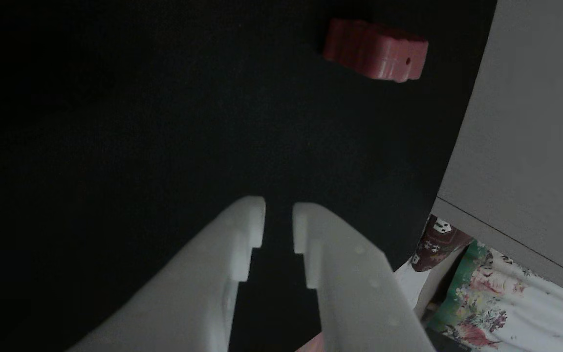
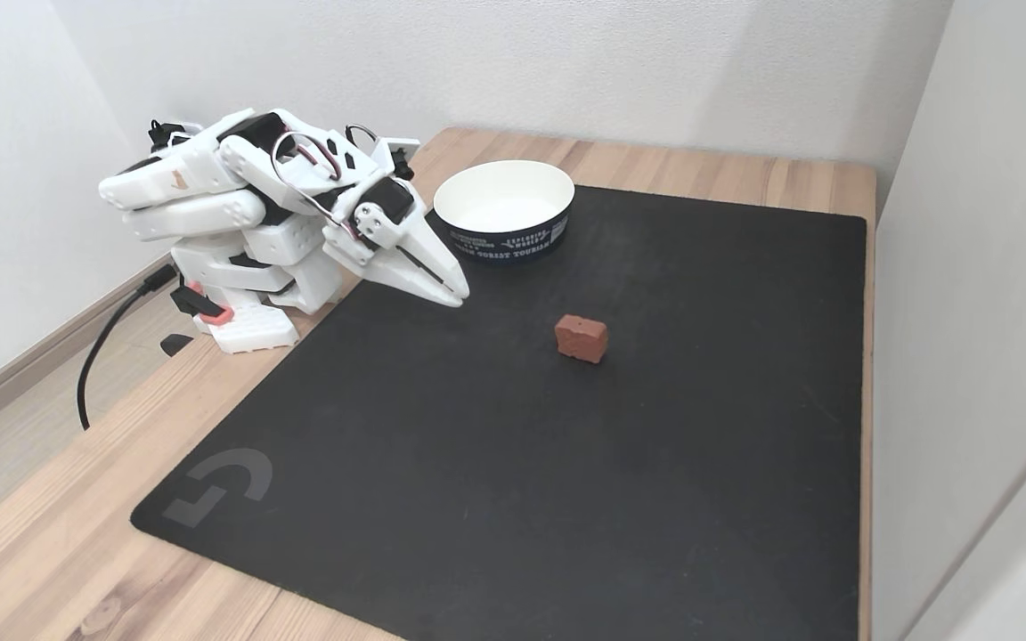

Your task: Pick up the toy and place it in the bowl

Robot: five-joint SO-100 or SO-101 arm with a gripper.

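The toy [image 2: 581, 338], a small dull-red ridged block, lies alone near the middle of the black mat [image 2: 655, 499]. In the other view the toy [image 1: 377, 51] sits at the top right, a tiny hole in its end face. My gripper [image 2: 455, 294] hangs low over the mat's left edge on the folded white arm, left of the toy and well apart from it. Its notched white fingers [image 1: 242, 234] stand almost together around a narrow slit, holding nothing; gripper [image 1: 279, 215]. The bowl [image 2: 557, 182], white inside with a dark printed band, stands at the mat's back edge, just right of the arm.
The arm's base [image 2: 246, 325] stands on the wooden table [image 2: 50, 552] at the left, with a black cable [image 2: 99, 356] trailing off. A pale wall [image 2: 976, 267] runs close along the right side. Below the table edge show a floral cloth [image 1: 496, 293] and a red printed package [image 1: 438, 239].
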